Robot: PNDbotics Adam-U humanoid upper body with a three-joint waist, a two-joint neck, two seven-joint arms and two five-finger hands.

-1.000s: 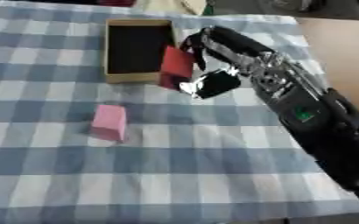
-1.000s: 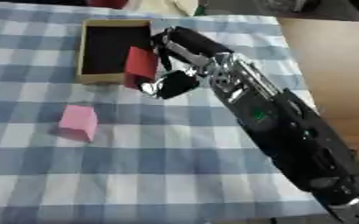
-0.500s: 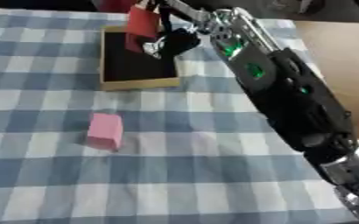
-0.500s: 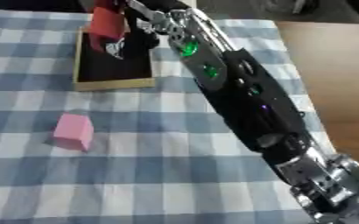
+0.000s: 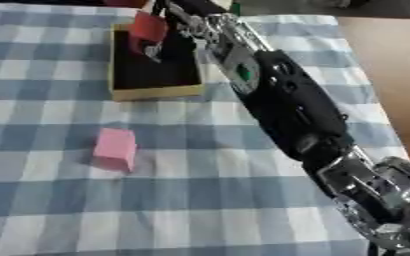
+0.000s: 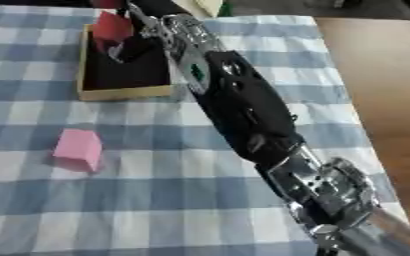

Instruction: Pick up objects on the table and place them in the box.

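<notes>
Setting: looks like a staged robot test bench, not a lived-in room. Desk point(image 5: 379, 75) of brown wood, bare at right of frame; blue-and-white checked cloth point(image 5: 182, 200) covers the rest. Dark, indistinct background along the top edge; room type cannot be determined further.

Two blocks point(image 5: 115, 149) point(image 5: 147, 26) (red, pink), one box point(image 5: 154, 91)

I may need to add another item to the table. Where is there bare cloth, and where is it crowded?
Bare cloth lies left of the pink block, between it and the box, and along the near edge of the checked tablecloth. It is crowded at the box, where the right hand holds a red block, and along the arm's diagonal.
</notes>
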